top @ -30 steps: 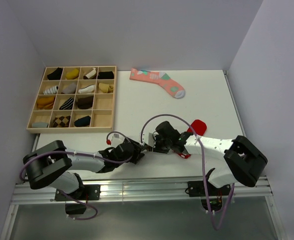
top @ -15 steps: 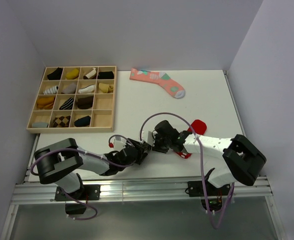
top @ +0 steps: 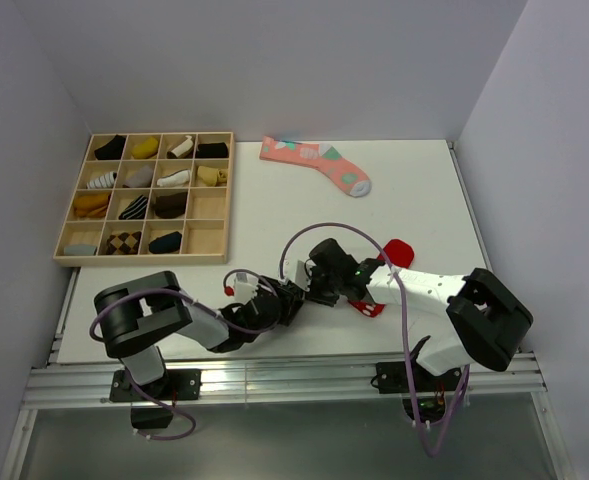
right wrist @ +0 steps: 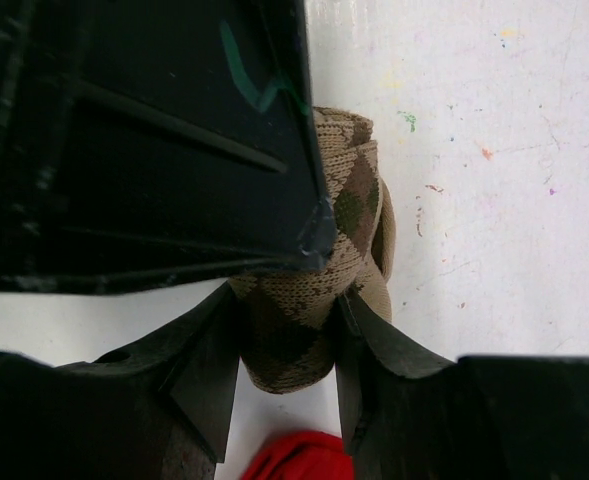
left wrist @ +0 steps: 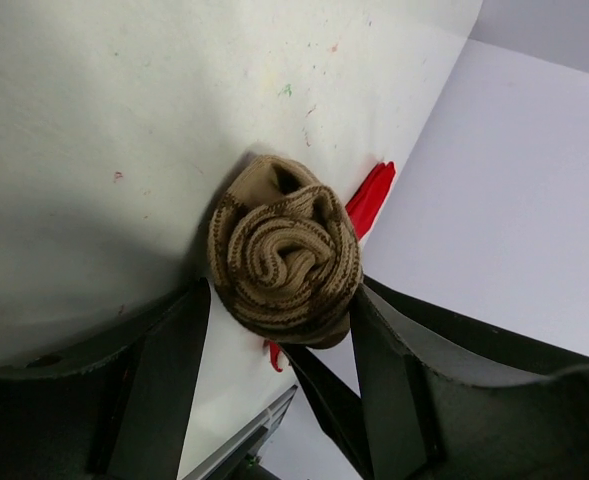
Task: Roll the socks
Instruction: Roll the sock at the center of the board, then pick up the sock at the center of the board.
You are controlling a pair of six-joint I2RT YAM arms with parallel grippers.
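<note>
Left gripper [left wrist: 281, 292] nearer, sock [left wrist: 284, 255] inside right gripper [right wrist: 287, 310]

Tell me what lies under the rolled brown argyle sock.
Only the white table lies beneath the rolled brown argyle sock; the red sock is off to the right of it.

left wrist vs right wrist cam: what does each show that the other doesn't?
Left wrist only: the spiral end of the rolled argyle sock, sitting between the left end effector fingers. Right wrist only: its diamond-patterned side, pinched by the right end effector. Both: the roll, the red sock beside it, and the speckled white table.
</note>
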